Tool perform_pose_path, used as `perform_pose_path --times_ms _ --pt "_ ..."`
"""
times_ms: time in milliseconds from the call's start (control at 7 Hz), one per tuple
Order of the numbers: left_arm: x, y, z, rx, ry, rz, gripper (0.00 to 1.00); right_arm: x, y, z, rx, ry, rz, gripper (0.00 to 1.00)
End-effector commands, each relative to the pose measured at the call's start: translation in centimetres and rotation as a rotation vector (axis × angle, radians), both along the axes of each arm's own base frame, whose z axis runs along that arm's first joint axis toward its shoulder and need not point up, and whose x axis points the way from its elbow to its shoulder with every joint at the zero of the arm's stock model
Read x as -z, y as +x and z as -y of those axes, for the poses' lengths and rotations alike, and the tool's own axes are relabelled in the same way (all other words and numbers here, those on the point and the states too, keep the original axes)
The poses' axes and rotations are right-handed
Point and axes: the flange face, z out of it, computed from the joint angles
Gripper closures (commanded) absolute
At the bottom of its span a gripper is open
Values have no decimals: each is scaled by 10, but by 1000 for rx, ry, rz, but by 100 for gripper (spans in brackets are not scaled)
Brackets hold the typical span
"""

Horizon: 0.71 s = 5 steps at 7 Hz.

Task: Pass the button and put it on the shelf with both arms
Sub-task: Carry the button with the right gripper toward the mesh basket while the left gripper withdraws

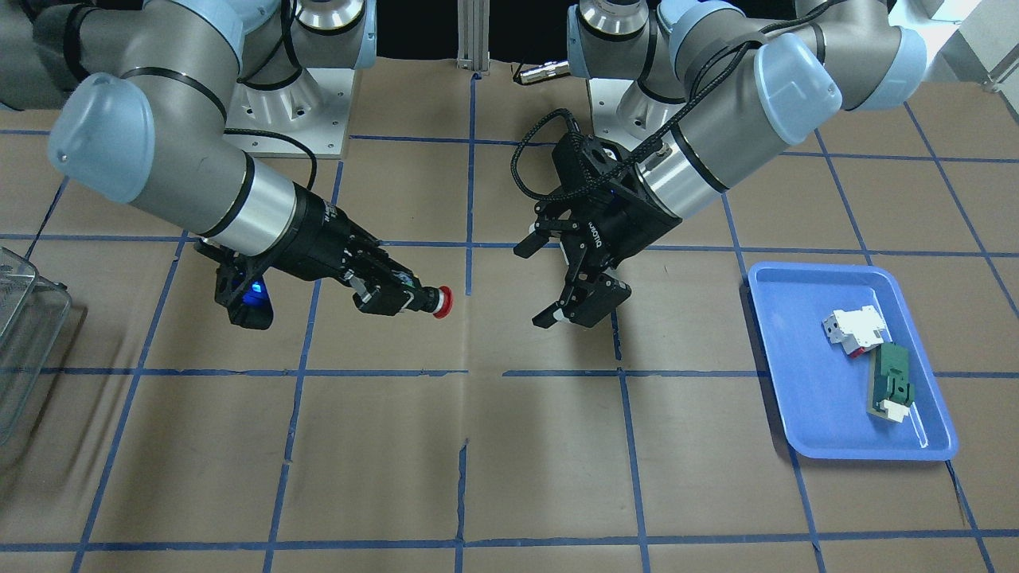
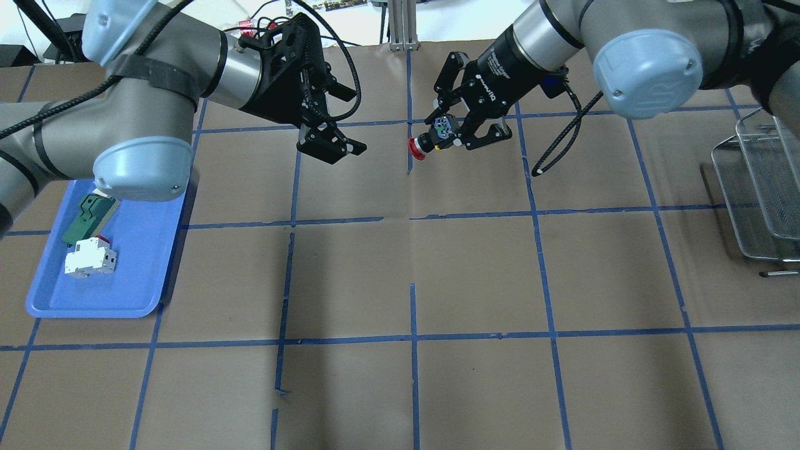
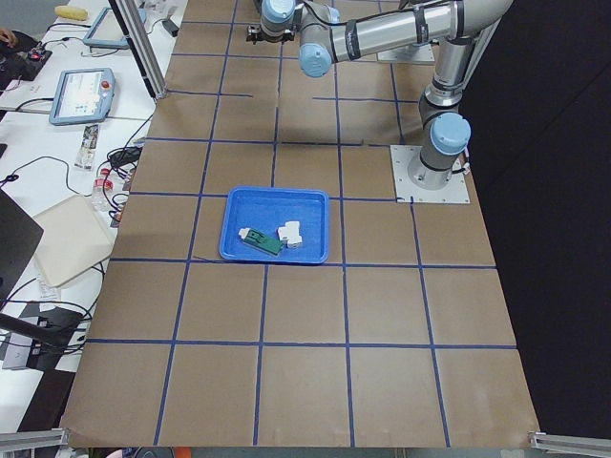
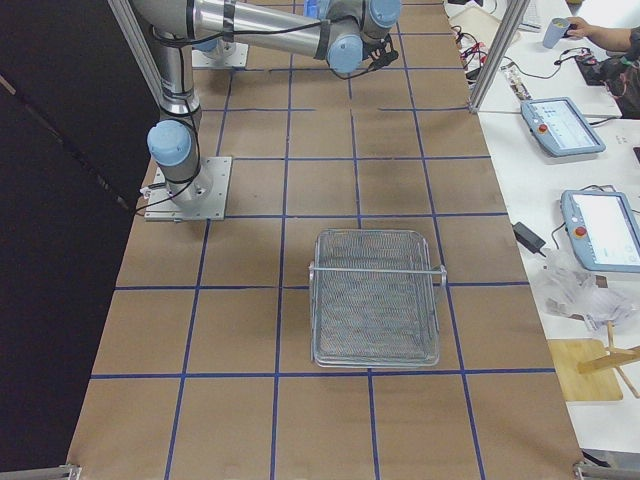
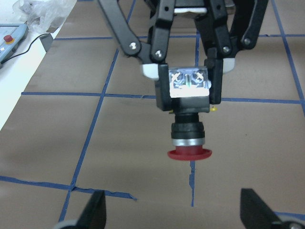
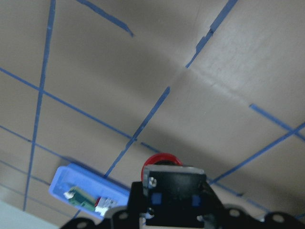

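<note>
Button point(image 2: 422, 145) in tight grip of right claw point(image 2: 445, 139), cap toward spread-apart left claw point(image 2: 360, 123).

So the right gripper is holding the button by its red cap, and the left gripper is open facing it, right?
Not quite. The right gripper holds the button by its contact block, not by its red cap; the cap sticks out free. The left wrist view shows this. The rest stands: the left gripper is open and faces it.

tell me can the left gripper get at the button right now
Probably yes: the left gripper is open and faces the button across a clear gap; the right gripper grips only its rear block.
</note>
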Motion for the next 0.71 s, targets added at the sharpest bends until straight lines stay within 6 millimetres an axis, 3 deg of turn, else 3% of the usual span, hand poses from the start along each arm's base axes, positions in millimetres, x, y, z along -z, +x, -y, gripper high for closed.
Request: perform_pose_path --times_ms 0,143,286,429,571 --pt "-43 7 11 -79 163 74 0 -3 -95 -6 -219 -70 -101 100" --pt "-56 12 14 -115 184 132 0 -4 -144 -8 -319 -81 -161 100" --pt "-61 18 7 -174 215 206 0 -21 -179 -6 -492 -135 -281 100" --pt "-60 17 -2 -209 234 208 0 -44 -212 -7 -535 -115 -312 100" --pt "-61 25 -1 -227 239 207 0 -59 -262 -11 -686 -123 -391 100"
